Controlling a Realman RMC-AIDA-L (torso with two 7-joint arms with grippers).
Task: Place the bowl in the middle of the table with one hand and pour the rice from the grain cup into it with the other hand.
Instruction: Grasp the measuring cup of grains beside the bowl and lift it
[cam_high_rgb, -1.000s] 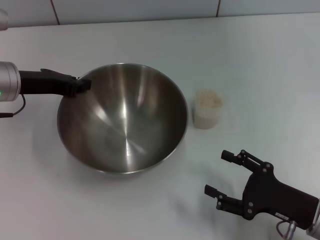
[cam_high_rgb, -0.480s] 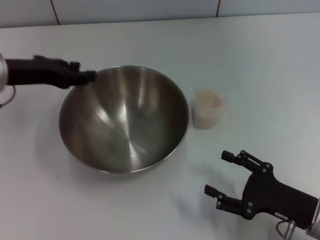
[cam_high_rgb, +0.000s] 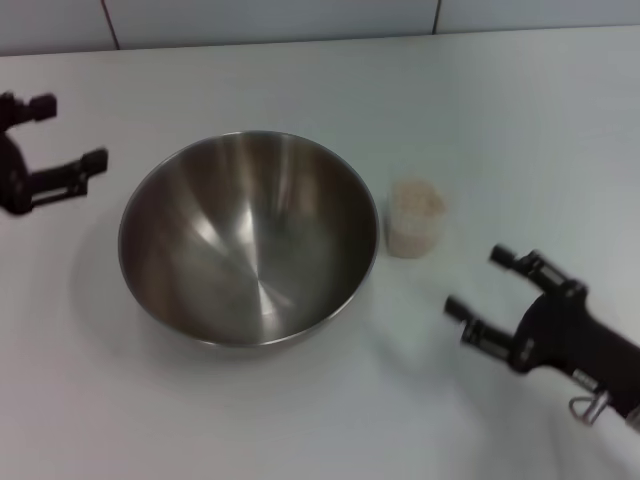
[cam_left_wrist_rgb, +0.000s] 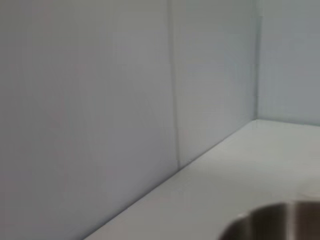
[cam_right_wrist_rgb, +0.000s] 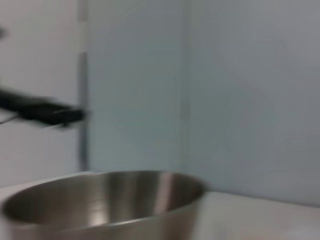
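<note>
The steel bowl (cam_high_rgb: 248, 237) stands empty on the white table (cam_high_rgb: 300, 410), left of centre. The clear grain cup (cam_high_rgb: 415, 218) stands upright just right of the bowl, full of pale rice (cam_high_rgb: 416, 200). My left gripper (cam_high_rgb: 58, 135) is open and empty at the far left, clear of the bowl's rim. My right gripper (cam_high_rgb: 487, 285) is open and empty at the front right, a short way in front and to the right of the cup. The bowl's rim shows in the left wrist view (cam_left_wrist_rgb: 280, 222). The bowl (cam_right_wrist_rgb: 105, 205) and the left arm (cam_right_wrist_rgb: 42, 111) show in the right wrist view.
A light tiled wall (cam_high_rgb: 300, 15) runs along the table's far edge. Bare tabletop lies in front of the bowl and behind the cup.
My left gripper has let go of the bowl's rim, opened and drawn back to the far left. My right gripper has moved toward the cup. The bowl stays put.
</note>
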